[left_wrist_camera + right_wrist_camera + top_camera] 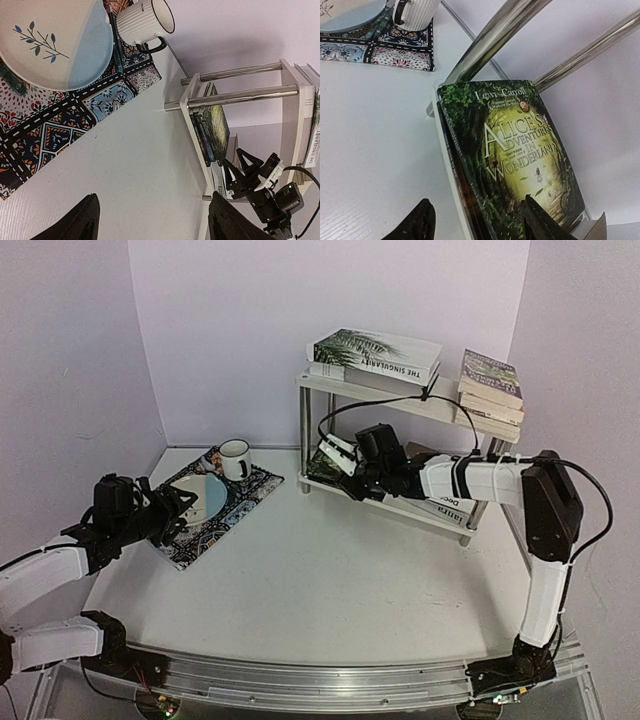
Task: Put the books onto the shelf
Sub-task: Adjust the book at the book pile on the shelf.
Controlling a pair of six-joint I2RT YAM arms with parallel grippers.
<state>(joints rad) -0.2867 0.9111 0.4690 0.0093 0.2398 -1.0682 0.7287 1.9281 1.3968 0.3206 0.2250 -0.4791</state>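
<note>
Books lie stacked on the shelf above the right pincer; the Alice book stands just ahead of its parted, empty jaws. The left pincer gapes wide, empty. No book shows off the shelf, so the job looks nearly done.

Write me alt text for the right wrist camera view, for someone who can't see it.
A green book titled Alice's Adventures in Wonderland lies on the shelf, whose metal legs rise behind it. The open right end effector's dark fingertips frame the bottom edge. A white mug on a patterned placemat sits top left.
</note>
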